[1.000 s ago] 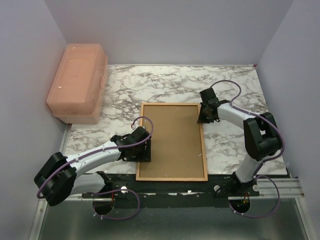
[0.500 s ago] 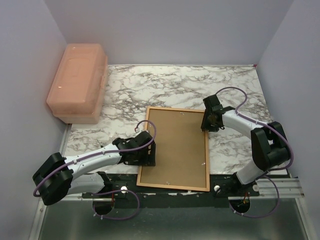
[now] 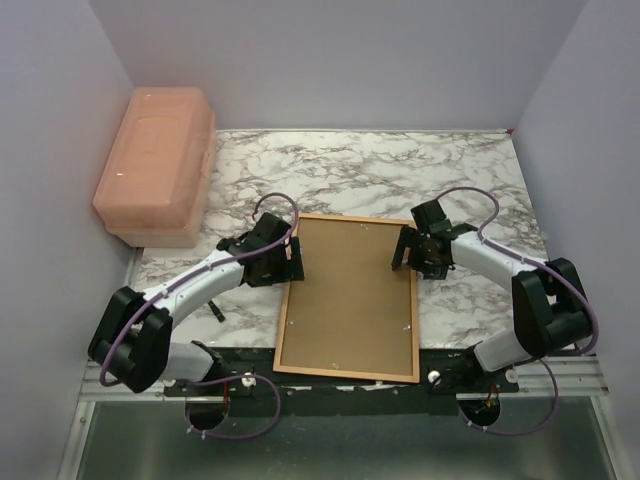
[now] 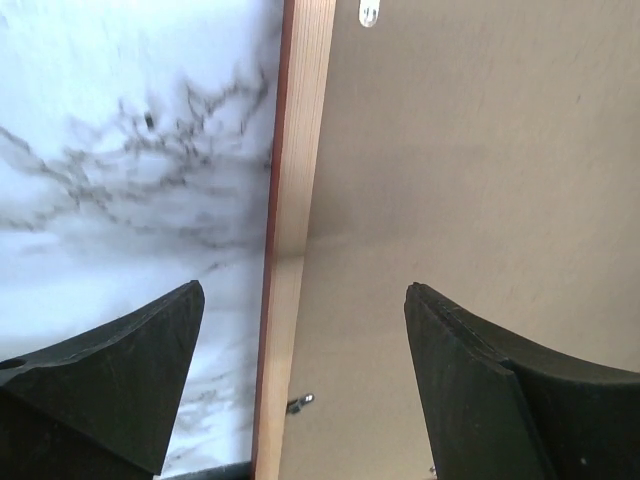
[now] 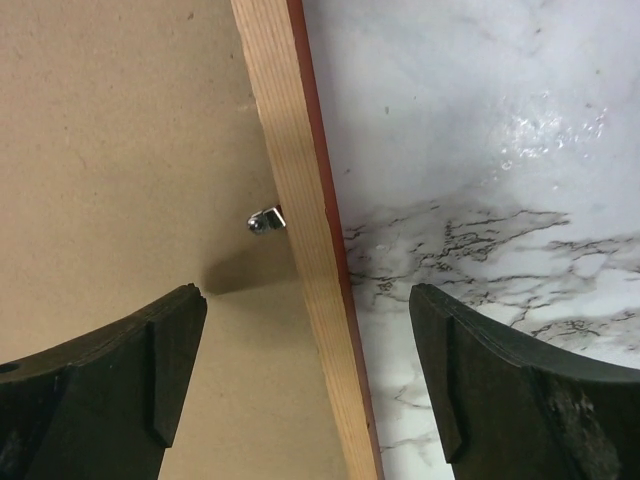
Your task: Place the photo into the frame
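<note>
One thin red-orange wooden picture frame [image 3: 346, 376] lies back-up on the marble table [image 3: 350, 170], holding one brown backing board [image 3: 350, 290]. The left pincer [image 4: 302, 290] and right pincer [image 5: 307, 292], both released, straddle its two side rails.

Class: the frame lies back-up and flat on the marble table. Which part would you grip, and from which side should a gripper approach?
Probably a long side rail of the frame, approached from above. It lies flat and the backing board is too wide, so only a narrow rail fits between open fingers. The left gripper and right gripper each straddle one. Avoid the metal clip.
</note>
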You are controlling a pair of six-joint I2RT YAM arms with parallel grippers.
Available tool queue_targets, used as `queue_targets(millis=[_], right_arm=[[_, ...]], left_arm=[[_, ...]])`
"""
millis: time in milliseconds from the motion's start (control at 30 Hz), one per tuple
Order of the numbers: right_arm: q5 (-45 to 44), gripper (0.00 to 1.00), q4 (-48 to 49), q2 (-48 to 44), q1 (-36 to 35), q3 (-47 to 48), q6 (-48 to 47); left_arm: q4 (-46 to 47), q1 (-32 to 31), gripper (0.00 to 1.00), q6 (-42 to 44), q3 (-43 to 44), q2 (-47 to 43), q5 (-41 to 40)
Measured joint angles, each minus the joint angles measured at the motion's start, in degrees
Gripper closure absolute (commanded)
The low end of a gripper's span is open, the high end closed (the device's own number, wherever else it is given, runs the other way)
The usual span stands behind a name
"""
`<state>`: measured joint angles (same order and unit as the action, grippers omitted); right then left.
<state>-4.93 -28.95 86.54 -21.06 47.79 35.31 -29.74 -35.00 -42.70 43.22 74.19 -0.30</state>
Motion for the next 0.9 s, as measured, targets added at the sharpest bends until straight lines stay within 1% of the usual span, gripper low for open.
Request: queue_targets(millis=[167, 367, 533, 733, 833, 900], right_arm=[[1.62, 0.08, 0.61, -1.01, 0.00, -1.42, 0.70], [2.27, 0.08, 0.94, -1.29, 0.00, -1.68, 0.85], [2.82, 0.08, 0.96, -1.40, 0.00, -1.77, 0.87], [3.04, 0.08, 0.96, -1.40, 0.00, -1.77, 0.87], [3.13, 0.08, 0.96, -1.40, 0.00, -1.77, 0.87], [3.15, 0.08, 0.96, -1.40, 0.00, -1.77, 0.87]], left_arm=[[1.22, 3.72, 0.23, 3.06, 7.78, 8.66, 0.57], [1.44, 4.68, 0.29, 5.03, 17.16, 19.78, 0.22], [0.98, 5.18, 0.33, 5.53, 21.70, 25.64, -0.76], [0.02, 5.44, 0.37, 6.03, 25.38, 30.62, -2.40], [0.00, 5.64, 0.42, 6.25, 26.93, 32.04, -3.13], [-0.37, 5.68, 0.48, 6.29, 27.65, 32.59, -3.15]])
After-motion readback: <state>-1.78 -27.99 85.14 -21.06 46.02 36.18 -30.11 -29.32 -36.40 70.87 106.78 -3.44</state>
